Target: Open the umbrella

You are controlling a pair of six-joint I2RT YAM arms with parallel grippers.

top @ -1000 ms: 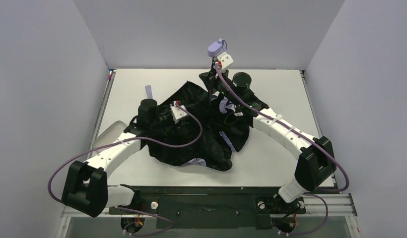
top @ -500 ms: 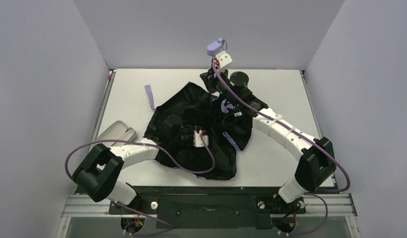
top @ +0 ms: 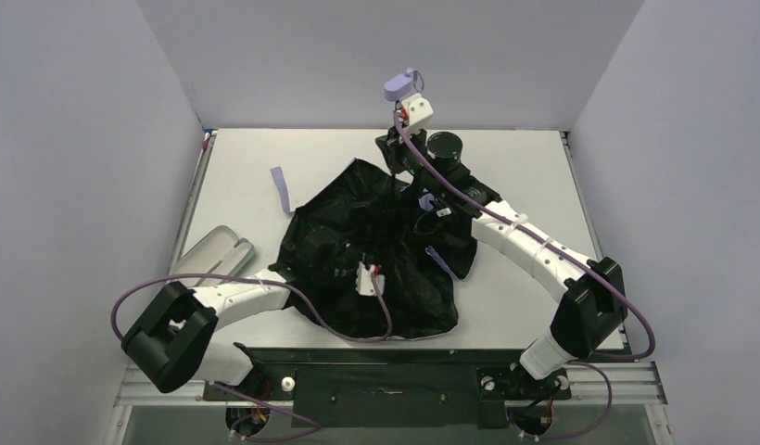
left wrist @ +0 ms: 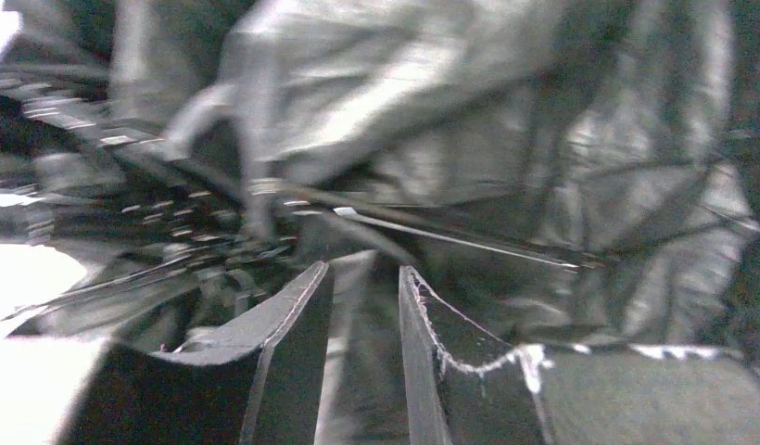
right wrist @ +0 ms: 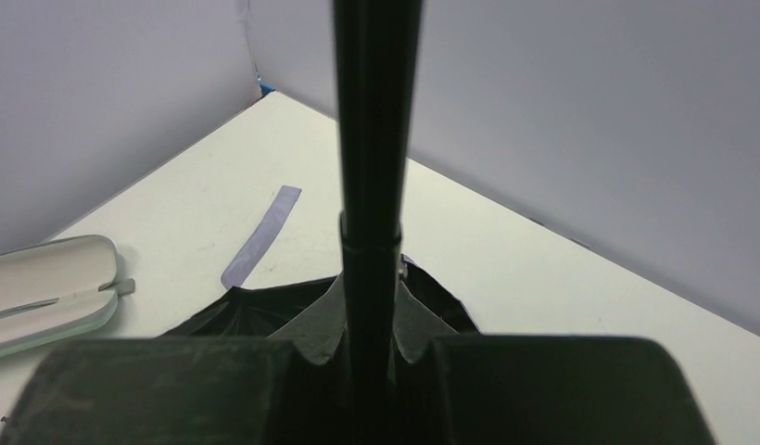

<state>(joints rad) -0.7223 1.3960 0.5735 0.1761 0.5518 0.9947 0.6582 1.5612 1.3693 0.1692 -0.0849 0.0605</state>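
Top external view: the umbrella (top: 376, 255) lies half spread in the middle of the surface (top: 525, 176), its black lining turned up and crumpled, with a little lavender showing at the right edge. Its thin black shaft (right wrist: 372, 167) rises at the far side of the canopy, and the small lavender handle (top: 401, 85) is at the top, above the back edge of the surface. The right fingers (right wrist: 172, 389) are closed on this shaft, one on each side of it, below the handle. The left arm (top: 237, 297) reaches from the near left into the canopy. In the left wrist view the left fingers (left wrist: 284, 343) stand with only a narrow gap, black fabric and thin metal ribs (left wrist: 450, 241) are just in front of them, and a grey fold shows in the gap; whether they pinch it, I cannot tell. A pale oblong case (top: 214, 252) lies at the left edge of the surface, apart from the canopy. A lavender strap (top: 282, 188) lies flat near the far left side of the canopy.
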